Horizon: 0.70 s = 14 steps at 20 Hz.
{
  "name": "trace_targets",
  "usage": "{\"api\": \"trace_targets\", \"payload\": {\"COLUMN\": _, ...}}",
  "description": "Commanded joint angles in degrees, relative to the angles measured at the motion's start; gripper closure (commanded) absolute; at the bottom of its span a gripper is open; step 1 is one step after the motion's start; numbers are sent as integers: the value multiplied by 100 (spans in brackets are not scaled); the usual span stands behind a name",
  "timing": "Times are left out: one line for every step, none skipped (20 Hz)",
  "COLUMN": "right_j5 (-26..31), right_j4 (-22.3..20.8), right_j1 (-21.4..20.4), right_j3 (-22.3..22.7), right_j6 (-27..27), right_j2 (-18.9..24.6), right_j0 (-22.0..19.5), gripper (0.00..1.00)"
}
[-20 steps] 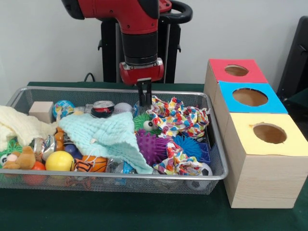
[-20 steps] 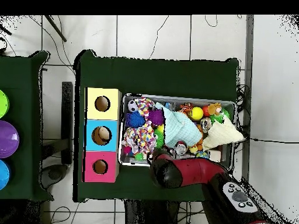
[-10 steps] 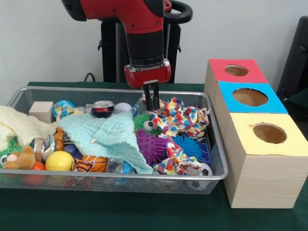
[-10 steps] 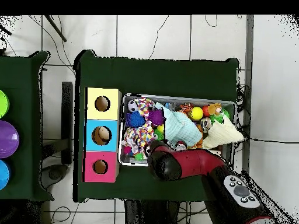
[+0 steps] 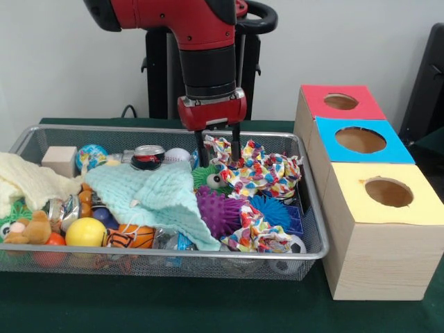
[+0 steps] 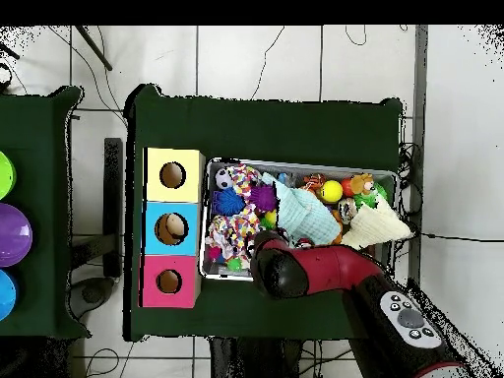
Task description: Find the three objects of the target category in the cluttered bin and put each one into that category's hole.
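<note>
My fingers (image 5: 217,147) spread apart, straddling the colourful patterned cloth (image 5: 258,170), its long axis running along the wire bin's (image 5: 312,229) far edge

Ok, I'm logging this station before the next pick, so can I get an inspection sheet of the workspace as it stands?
Surface: green table cloth, bare in front of the bin.
Job's things: wire mesh bin, full; three wooden boxes with holes, red, blue, yellow, side by side beside the bin.
Clutter: mint cloth, patterned cloth, purple spiky ball, yellow ball, wooden block, cream cloth.
Grippers: gripper, jaws open, straddling the patterned cloth's edge.
Cables: black cords on the tiled floor.
Surroundings: coloured bowls on a second table.
</note>
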Motion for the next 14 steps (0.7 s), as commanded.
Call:
{"api": "trace_targets", "payload": {"right_j5": 622, "right_j4": -47, "right_j1": -3, "right_j3": -338, "right_j6": -18, "right_j2": 227, "right_j0": -113, "gripper": 0}}
{"api": "trace_targets", "payload": {"right_j5": 525, "right_j4": -64, "right_j1": -11, "right_j3": -225, "right_j6": 95, "right_j2": 133, "right_j0": -104, "gripper": 0}}
{"api": "trace_targets", "payload": {"right_j5": 360, "right_j4": -122, "right_j1": -54, "right_j3": -76, "right_j6": 212, "right_j2": 38, "right_j0": -84, "gripper": 0}}
{"api": "trace_targets", "payload": {"right_j5": 193, "right_j4": -180, "right_j1": -107, "right_j3": 69, "right_j6": 314, "right_j2": -41, "right_j0": -51, "gripper": 0}}
{"api": "trace_targets", "payload": {"right_j5": 37, "right_j4": -230, "right_j1": -151, "right_j3": 213, "right_j6": 422, "right_j2": -142, "right_j0": -24, "gripper": 0}}
{"api": "trace_targets", "payload": {"right_j5": -90, "right_j4": -268, "right_j1": -216, "right_j3": 370, "right_j6": 509, "right_j2": -215, "right_j0": 4, "gripper": 0}}
{"api": "trace_targets", "payload": {"right_j5": -210, "right_j4": -307, "right_j1": -261, "right_j3": 489, "right_j6": 604, "right_j2": -322, "right_j0": 66, "gripper": 0}}
{"api": "trace_targets", "payload": {"right_j5": -359, "right_j4": -348, "right_j1": -308, "right_j3": 607, "right_j6": 718, "right_j2": -455, "right_j0": 154, "gripper": 0}}
{"api": "trace_targets", "payload": {"right_j5": -518, "right_j4": -386, "right_j1": -340, "right_j3": 707, "right_j6": 816, "right_j2": -585, "right_j0": 233, "gripper": 0}}
{"api": "trace_targets", "payload": {"right_j5": -638, "right_j4": -399, "right_j1": -371, "right_j3": 806, "right_j6": 887, "right_j2": -698, "right_j0": 297, "gripper": 0}}
{"api": "trace_targets", "payload": {"right_j5": -759, "right_j4": -412, "right_j1": -402, "right_j3": 906, "right_j6": 959, "right_j2": -812, "right_j0": 360, "gripper": 0}}
{"api": "trace_targets", "payload": {"right_j5": -831, "right_j4": -388, "right_j1": -414, "right_j3": 971, "right_j6": 997, "right_j2": -910, "right_j0": 445, "gripper": 0}}
{"api": "trace_targets", "payload": {"right_j5": -847, "right_j4": -348, "right_j1": -439, "right_j3": 992, "right_j6": 1030, "right_j2": -984, "right_j0": 533, "gripper": 0}}
{"api": "trace_targets", "payload": {"right_j5": -863, "right_j4": -308, "right_j1": -463, "right_j3": 1012, "right_j6": 1064, "right_j2": -1058, "right_j0": 620, "gripper": 0}}
